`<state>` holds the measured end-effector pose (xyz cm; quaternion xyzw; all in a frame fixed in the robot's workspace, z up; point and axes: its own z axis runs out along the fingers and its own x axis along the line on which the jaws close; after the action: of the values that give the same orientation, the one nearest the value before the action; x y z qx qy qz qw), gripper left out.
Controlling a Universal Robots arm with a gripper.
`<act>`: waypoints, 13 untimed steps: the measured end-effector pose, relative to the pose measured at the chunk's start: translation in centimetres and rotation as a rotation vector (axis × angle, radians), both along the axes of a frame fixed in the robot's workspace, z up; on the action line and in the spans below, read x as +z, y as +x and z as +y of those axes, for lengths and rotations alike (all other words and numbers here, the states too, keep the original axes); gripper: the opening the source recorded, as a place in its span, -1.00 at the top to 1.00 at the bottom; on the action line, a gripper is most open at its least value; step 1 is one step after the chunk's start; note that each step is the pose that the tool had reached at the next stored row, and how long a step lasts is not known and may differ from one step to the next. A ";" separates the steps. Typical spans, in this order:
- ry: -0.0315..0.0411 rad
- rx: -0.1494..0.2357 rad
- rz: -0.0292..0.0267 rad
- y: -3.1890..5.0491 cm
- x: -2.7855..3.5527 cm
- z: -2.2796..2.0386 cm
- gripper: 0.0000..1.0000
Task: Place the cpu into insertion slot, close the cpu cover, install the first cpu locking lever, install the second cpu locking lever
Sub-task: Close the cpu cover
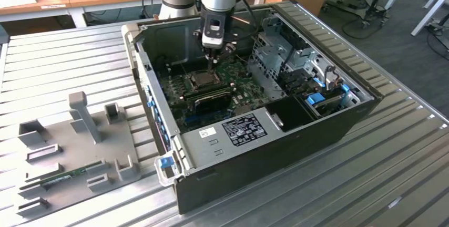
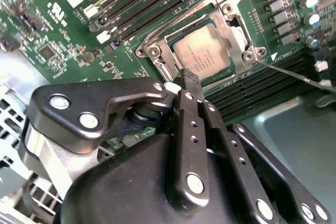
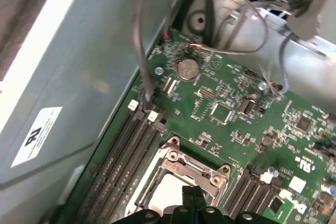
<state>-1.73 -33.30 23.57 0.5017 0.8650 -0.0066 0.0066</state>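
Observation:
The cpu (image 2: 202, 51) lies flat in the insertion slot (image 1: 203, 80), pale face up. The silver cpu cover (image 2: 227, 10) is down over it, and the chip shows through its window. A thin metal locking lever (image 2: 295, 75) sticks out from the socket's corner over the memory slots, not latched. My gripper (image 2: 188, 77) is shut with nothing between its fingers, its tip just above the socket's edge next to the cpu. In the first wrist view the gripper (image 3: 192, 195) hangs over the socket frame (image 3: 202, 169). In the exterior view my gripper (image 1: 212, 56) reaches down into the open case.
Black memory slots (image 2: 142, 3) flank the socket on the green board (image 3: 231, 103). Loose cables (image 3: 142, 51) run along the case wall. A perforated drive cage (image 1: 281, 53) stands at the exterior view's right. On the metal table at the exterior view's left sits a grey fixture (image 1: 77, 143).

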 end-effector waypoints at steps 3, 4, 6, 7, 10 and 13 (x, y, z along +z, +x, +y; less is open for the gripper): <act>0.0004 0.050 0.0000 0.00 0.00 0.00 0.80; 0.0004 0.067 0.0000 0.00 0.00 0.00 0.80; 0.0005 0.100 0.0000 0.00 0.00 0.00 0.80; 0.0006 0.117 0.0000 0.00 0.00 0.00 0.80; 0.0007 0.166 0.0000 0.00 0.00 0.00 0.80; 0.0006 0.177 0.0000 0.00 0.00 0.00 0.80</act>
<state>-1.74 -33.30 23.57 0.4235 0.9059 -0.0057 0.0070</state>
